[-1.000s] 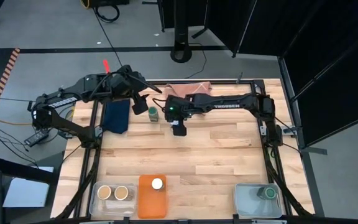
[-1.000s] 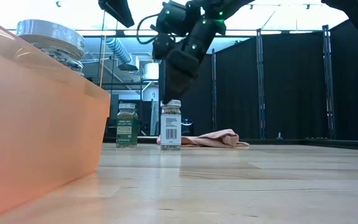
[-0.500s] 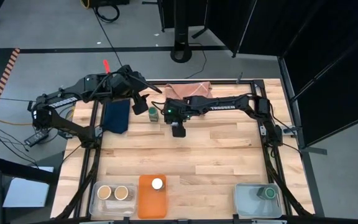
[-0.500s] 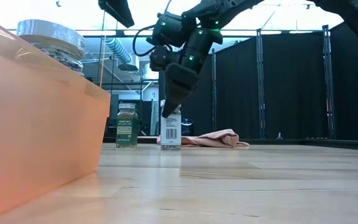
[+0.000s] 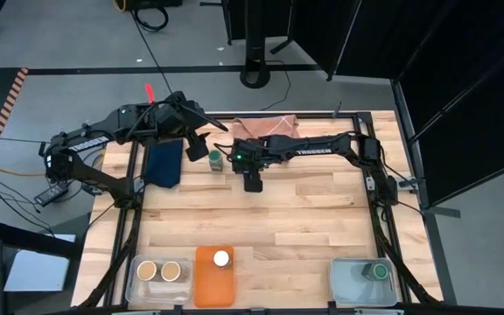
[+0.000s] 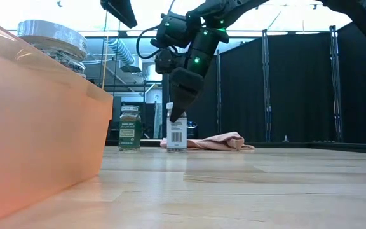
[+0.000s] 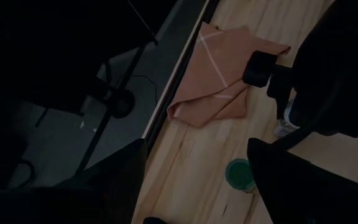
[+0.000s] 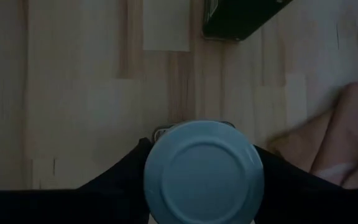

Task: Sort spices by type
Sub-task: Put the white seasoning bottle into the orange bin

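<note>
Overhead, wood table (image 5: 304, 210), grey floor around; right pincer (image 6: 177, 116) pinching white-lidded jar (image 8: 203, 172); left pincer (image 5: 201, 145) spread.

Overhead, table-level and both wrist cameras share the pink cloth (image 5: 274, 126).

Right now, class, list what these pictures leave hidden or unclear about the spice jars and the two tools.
- White-lidded jar: the right tool covers it in the high view.
- Whether the right tool's fingers actually touch that jar: unclear in the right wrist view.
- Green-lidded jar's label: too small to read in the low view.
- Left tool: only dark shapes in the left wrist view.
</note>
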{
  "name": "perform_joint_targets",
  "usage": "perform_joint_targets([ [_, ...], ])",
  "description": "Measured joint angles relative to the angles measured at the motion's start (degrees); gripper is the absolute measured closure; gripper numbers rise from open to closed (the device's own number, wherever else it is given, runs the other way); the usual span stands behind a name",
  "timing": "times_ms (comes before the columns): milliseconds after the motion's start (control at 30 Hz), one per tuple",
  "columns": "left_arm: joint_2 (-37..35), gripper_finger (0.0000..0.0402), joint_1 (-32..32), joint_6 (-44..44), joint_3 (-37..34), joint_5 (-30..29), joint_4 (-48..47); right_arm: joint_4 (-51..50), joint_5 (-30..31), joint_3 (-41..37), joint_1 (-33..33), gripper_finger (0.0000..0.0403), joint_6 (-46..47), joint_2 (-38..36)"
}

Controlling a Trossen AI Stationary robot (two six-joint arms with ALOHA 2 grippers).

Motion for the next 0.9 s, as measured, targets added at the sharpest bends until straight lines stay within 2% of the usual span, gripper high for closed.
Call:
perform_joint_targets([
  [433, 0.0, 0.0117, -0.09, 0.07, 0.0, -0.02, 0.04, -3.29, -0.66, 0.14, 2.05, 0.0201, 5.07, -1.87],
  [767, 0.0, 0.0117, -0.11, -1.3, 0.0, 0.26, 0.43, -4.8, -0.76, 0.19, 3.65, 0.0201, 8.0, -10.49],
  [900, 0.0, 0.0117, -0.11, -3.14, 0.0, 3.97, 3.55, -5.27, -0.69, 0.24, 4.03, 0.0201, 9.21, -14.56],
])
